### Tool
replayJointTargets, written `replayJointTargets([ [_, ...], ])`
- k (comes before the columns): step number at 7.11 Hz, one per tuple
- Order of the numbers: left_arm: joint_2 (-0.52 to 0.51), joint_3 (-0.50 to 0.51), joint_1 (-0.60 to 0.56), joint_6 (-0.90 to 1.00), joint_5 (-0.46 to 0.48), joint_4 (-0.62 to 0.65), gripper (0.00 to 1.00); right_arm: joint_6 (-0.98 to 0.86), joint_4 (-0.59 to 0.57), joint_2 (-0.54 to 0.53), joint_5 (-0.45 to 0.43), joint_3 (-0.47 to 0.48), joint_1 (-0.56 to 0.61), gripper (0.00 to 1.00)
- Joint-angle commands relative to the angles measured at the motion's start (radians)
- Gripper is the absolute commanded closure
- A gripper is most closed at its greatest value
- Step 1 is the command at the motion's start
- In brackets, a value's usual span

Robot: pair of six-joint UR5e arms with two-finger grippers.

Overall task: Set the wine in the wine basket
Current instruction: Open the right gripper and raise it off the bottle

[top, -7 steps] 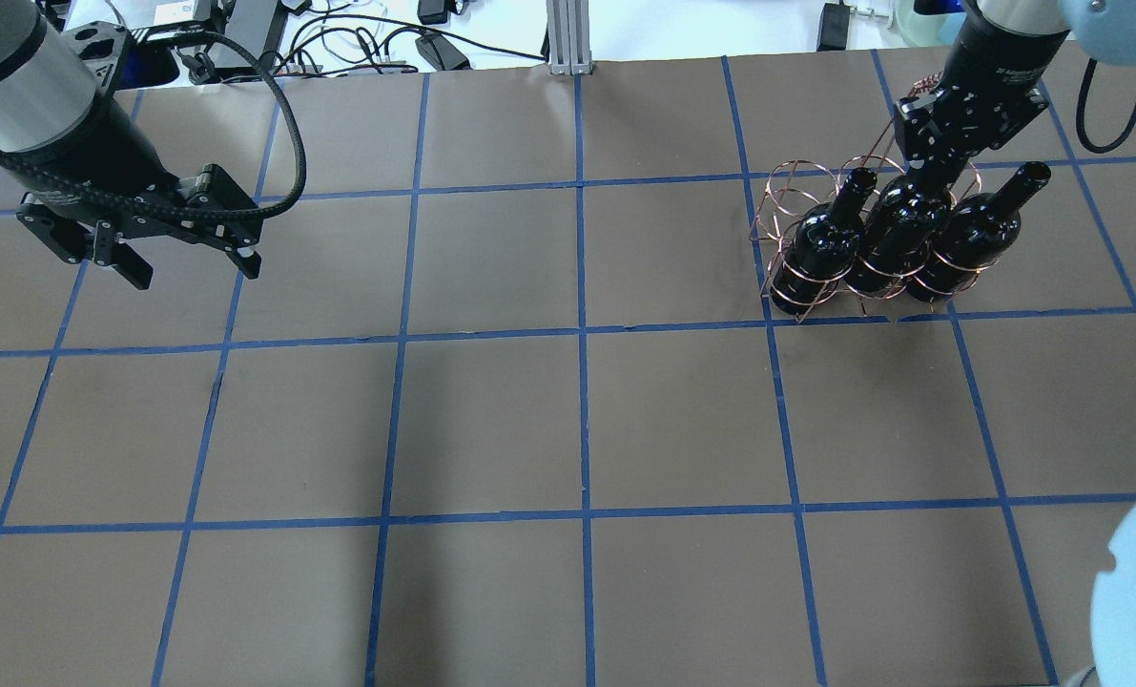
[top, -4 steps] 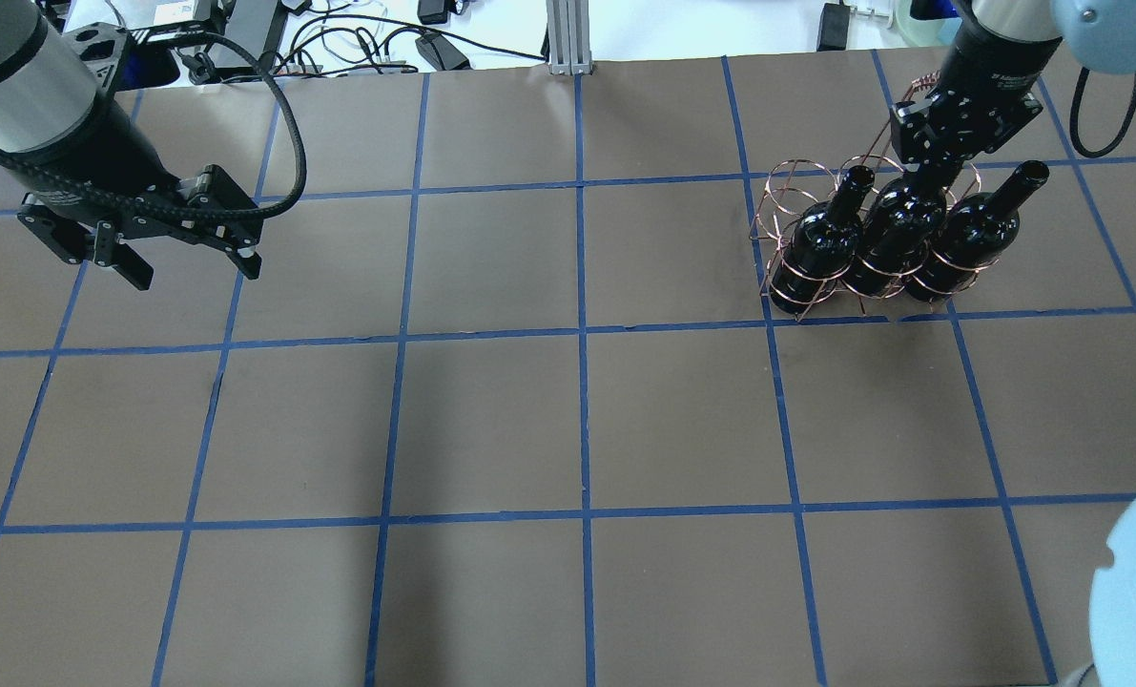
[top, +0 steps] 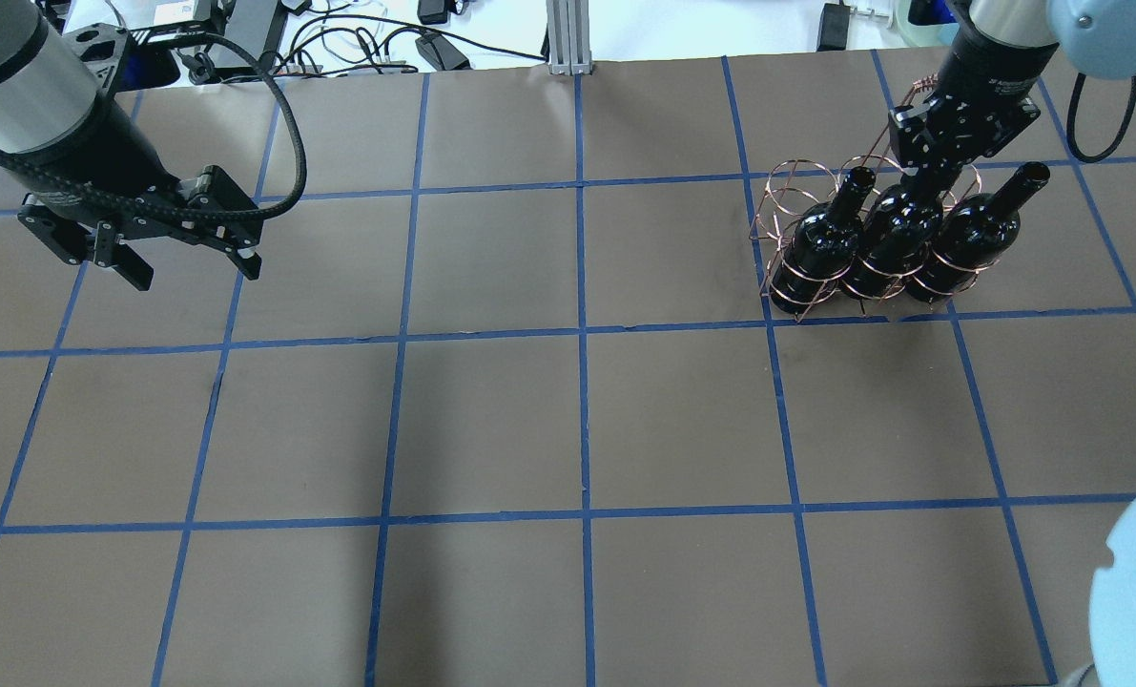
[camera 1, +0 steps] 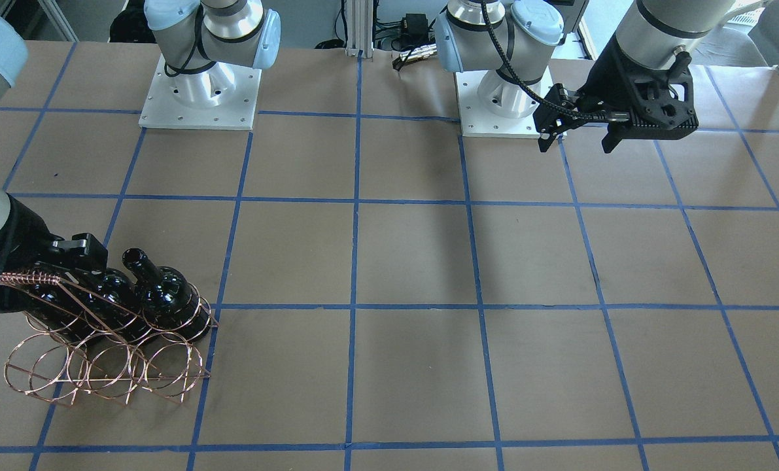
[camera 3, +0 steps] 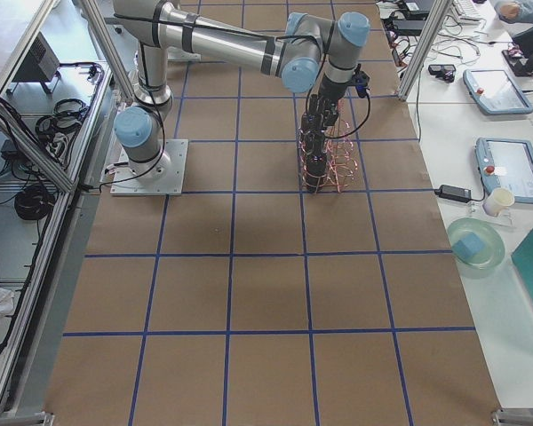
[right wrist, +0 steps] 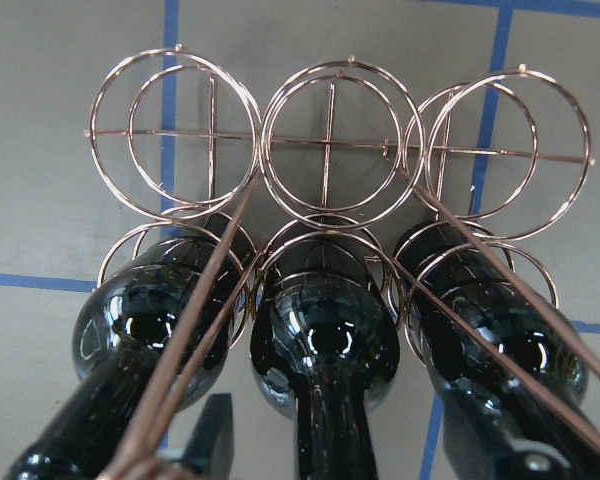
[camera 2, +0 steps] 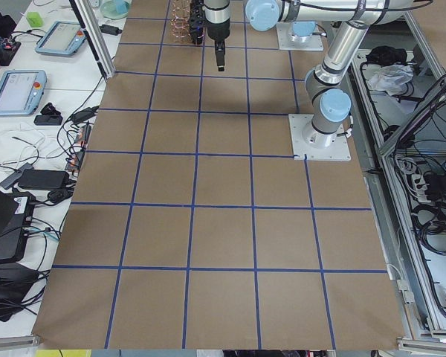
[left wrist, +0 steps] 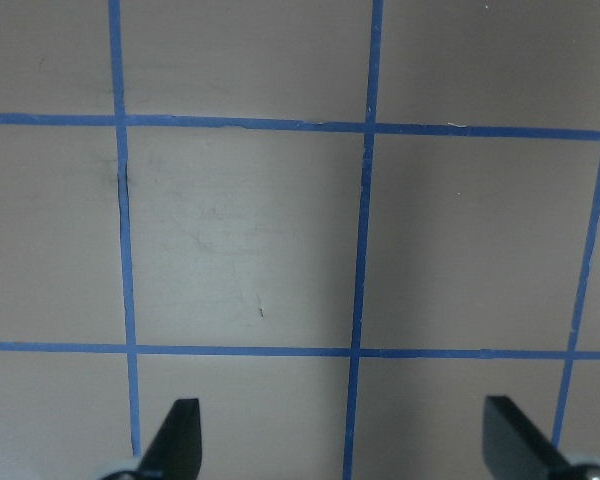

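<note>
In the overhead view, the wine basket (top: 796, 305) stands on the table (top: 491, 420), at the far right. Three dark bottles stand in its row of rings on the robot's side. The wine (top: 887, 243) is the middle one, between the two other bottles (top: 820, 248). The right gripper (top: 932, 176) hangs over its neck. The left gripper (top: 196, 275) hovers above the table at the far left, well apart from the basket, with its fingers spread wide and nothing between them.

In the front-facing view, the twisted handle (camera 1: 29, 278) of the basket crosses in front of the right gripper.

In the right side view, the near arm reaches down to the basket.

In the left wrist view, the two fingers stand far apart, with only the table and its blue tape lines (left wrist: 365, 230) between them.

In the right wrist view, the neck of the wine rises at the lower middle. One finger (right wrist: 215, 435) shows to its left, with a gap between them. The other finger is hard to tell from the dark glass. This gripper is opened and grips nothing.
</note>
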Motion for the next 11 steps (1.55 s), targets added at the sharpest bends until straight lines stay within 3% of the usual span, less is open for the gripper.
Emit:
replayJointTargets([
  [1, 0.0, -0.001, 0.0, 0.0, 0.001, 0.005, 0.0, 0.0, 0.01, -0.074, 0.001, -0.022, 0.003, 0.0],
  [3, 0.001, -0.001, -0.001, -0.001, -0.001, -0.002, 0.0, 0.024, 0.117, -0.214, 0.009, -0.022, 0.038, 0.0],
  [4, 0.001, -0.001, -0.001, -0.001, -0.001, -0.002, 0.0, 0.167, 0.183, -0.265, 0.002, -0.022, 0.107, 0.0],
  [6, 0.001, -0.001, 0.0, 0.0, 0.001, -0.002, 0.0, 0.416, 0.199, -0.288, 0.002, -0.021, 0.291, 0.0],
  [11, 0.0, -0.004, -0.001, -0.001, -0.001, -0.002, 0.0, 0.357, 0.184, -0.276, 0.012, 0.03, 0.287, 0.05],
])
